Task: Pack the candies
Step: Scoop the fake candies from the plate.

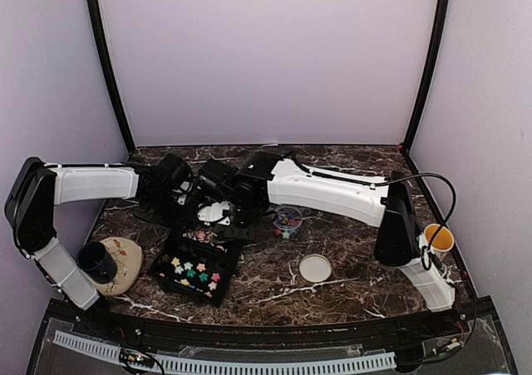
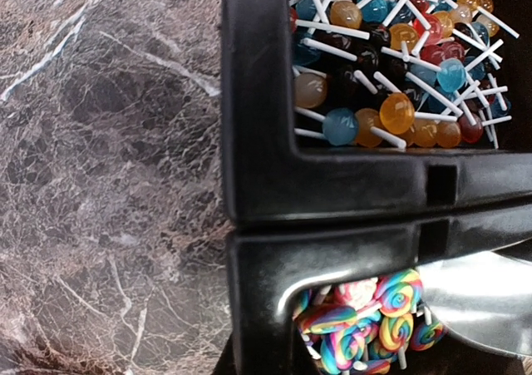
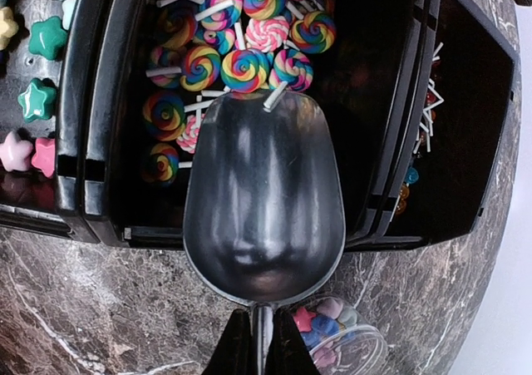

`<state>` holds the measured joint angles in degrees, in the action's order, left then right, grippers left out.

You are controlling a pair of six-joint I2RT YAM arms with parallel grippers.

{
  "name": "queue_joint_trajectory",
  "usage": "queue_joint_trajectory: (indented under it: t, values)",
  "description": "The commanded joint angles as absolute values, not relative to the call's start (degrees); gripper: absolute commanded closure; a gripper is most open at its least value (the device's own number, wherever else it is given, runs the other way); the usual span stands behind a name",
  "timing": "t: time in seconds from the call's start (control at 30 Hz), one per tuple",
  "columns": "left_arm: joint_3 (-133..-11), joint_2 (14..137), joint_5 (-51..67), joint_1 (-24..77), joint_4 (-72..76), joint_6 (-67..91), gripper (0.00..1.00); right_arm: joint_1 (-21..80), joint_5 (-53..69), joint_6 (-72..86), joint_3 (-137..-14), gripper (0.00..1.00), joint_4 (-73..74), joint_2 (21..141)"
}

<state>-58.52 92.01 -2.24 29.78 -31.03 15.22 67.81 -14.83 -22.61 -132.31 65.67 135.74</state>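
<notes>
right claw [image 3: 260,352]: fingers pinched tight on the thin handle of a metal scoop [image 3: 262,209], next to no gap either side of it. scoop mouth points away from the wrist, bowl showing bare shiny metal.

scoop tip sits over the middle compartment of a black tray [image 3: 91,101], right at the edge of a heap of swirl lollipops [image 3: 224,59]; one white stick rests against the scoop's front lip.

left of that compartment, past a divider wall: star candies [image 3: 37,101], green, pink, yellow and pale blue, lying loose and spread out. right of it: a third compartment, only a few sticks and ball heads showing at its edge.

just beside the handle, on the marble table [image 2: 100,184]: a clear round tub [image 3: 349,342] with some star candies inside.

left claw [image 1: 177,195]: closed. its fingers are not clear in any view, and whether they nip the tray rim cannot be told. its wrist view looks down on a tray corner with ball lollipops [image 2: 399,51] heaped above the divider, swirls below, and a slice of the scoop at lower right.

overhead: both arms meet over the tray's far side. a white lid [image 1: 315,268] lies to the tray's right, a yellow cup [image 1: 438,238] by the right arm, a dark cup [image 1: 97,260] on a beige plate [image 1: 126,263] to the left.
</notes>
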Motion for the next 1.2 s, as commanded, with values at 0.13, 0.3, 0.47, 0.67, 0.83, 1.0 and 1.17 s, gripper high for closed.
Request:
queue_joint_trajectory:
  t: [0.13,0.3,0.47,0.67,0.83,1.0,1.17]
  values:
    - [-58.87,86.95,-0.97,30.22,-25.05,14.59,1.0,69.18,9.56,-27.48,-122.87,1.0,55.16,137.53]
    - [-58.54,86.08,-0.06,30.01,-24.3,14.68,1.0,67.29,5.55,-16.01,-124.27,1.0,50.49,140.0]
    - [-58.01,84.87,1.51,29.95,-23.29,14.8,1.0,65.67,1.59,-5.56,-116.81,1.0,39.4,137.54]
    - [-56.5,82.42,4.93,29.79,-20.06,14.64,1.0,65.54,0.58,-4.76,-104.18,1.0,22.72,132.42]
    - [-55.6,80.79,4.74,29.64,-19.22,14.55,1.0,62.75,2.18,1.91,-99.85,1.0,14.64,129.59]
    - [-55.6,81.15,3.78,29.55,-20.04,14.59,1.0,62.14,-2.89,4.29,-92.16,1.0,6.27,125.14]
    - [-56.5,83.14,3.37,29.28,-21.78,15.12,1.0,62.16,-4.94,4.31,-86.53,1.0,0.79,121.08]
